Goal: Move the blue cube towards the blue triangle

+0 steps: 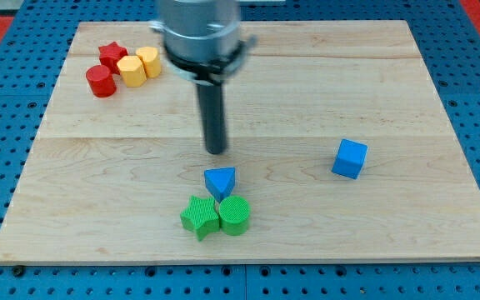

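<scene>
The blue cube (350, 158) lies on the wooden board at the view's right of centre. The blue triangle (221, 181) lies lower middle, touching the green blocks below it. My tip (216, 151) is at the end of the dark rod, just above the blue triangle with a small gap, and far to the view's left of the blue cube.
A green star (199, 217) and a green cylinder (234, 216) sit together below the triangle. At the top left are a red star (112, 56), a red cylinder (101, 81), a yellow hexagon (131, 71) and a yellow heart (149, 61). The board (440, 100) lies on a blue pegboard.
</scene>
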### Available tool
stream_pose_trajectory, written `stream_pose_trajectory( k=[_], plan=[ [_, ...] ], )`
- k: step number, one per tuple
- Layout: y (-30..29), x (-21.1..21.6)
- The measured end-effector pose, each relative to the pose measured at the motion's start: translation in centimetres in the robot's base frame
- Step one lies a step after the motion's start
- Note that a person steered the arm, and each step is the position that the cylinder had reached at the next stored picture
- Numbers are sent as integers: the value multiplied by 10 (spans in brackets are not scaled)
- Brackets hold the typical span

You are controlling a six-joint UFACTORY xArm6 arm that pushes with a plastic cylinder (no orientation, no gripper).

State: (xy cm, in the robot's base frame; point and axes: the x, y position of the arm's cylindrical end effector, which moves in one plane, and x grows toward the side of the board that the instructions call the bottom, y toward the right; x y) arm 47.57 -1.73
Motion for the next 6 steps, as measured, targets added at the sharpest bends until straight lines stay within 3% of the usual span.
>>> stream_pose_trajectory(
  k=[2,4,5,6],
  plan=[
    [0,48],
    [41,-58],
    [49,-87],
    [125,-113]
  ],
)
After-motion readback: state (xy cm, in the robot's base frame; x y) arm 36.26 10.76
